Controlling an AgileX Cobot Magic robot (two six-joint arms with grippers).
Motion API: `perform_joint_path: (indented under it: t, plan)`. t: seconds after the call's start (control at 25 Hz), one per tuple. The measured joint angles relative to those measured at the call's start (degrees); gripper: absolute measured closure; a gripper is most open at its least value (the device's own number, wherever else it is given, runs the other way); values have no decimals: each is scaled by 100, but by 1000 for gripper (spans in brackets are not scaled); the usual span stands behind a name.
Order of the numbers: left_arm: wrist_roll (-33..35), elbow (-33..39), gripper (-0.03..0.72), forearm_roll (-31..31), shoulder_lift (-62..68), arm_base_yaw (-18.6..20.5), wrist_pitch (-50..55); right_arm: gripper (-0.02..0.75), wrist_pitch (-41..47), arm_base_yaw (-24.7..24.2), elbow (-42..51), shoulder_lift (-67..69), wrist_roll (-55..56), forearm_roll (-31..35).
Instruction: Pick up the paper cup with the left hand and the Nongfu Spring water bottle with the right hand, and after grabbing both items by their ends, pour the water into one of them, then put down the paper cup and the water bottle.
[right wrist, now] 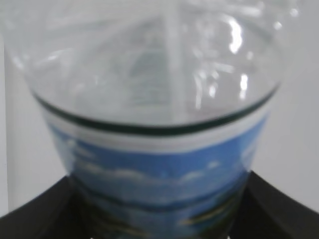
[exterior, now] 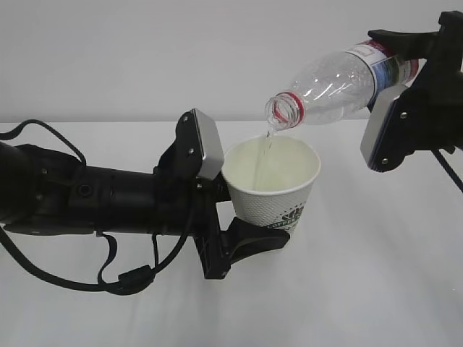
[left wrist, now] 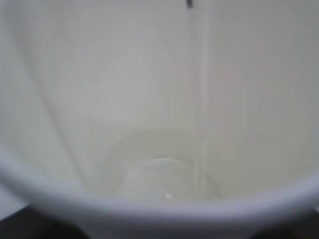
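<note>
Pouring a thin stream of water [exterior: 266,148] from the bottle [exterior: 340,79], tilted at upper right with the right hand's [exterior: 405,108] jaws clamped on its base, risks missing the cup [exterior: 273,184], gripped mid-frame by the left hand's [exterior: 239,235] jaws, if either drifts.

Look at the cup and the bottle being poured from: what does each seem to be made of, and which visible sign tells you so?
Paper cup: apparently matte white paper, judging by its opaque wall, rolled rim and printed logo.
Water bottle: likely thin clear plastic with a glossy finish; highlights glint on its ribbed see-through wall, with a red neck ring and a printed label wrapped round.
</note>
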Motion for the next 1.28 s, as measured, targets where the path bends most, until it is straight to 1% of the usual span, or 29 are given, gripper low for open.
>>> perform_joint_path:
  t: [0.4,0.64,1.28]
  plan:
    - [0,0,143,73,0,0,0,223,-10,0,0,0,0,0]
    - [-232,0,143,290,0,0,0,223,-10,0,0,0,0,0]
    - [-275,0,143,303,0,0,-70,223,-30,0,0,0,-90,0]
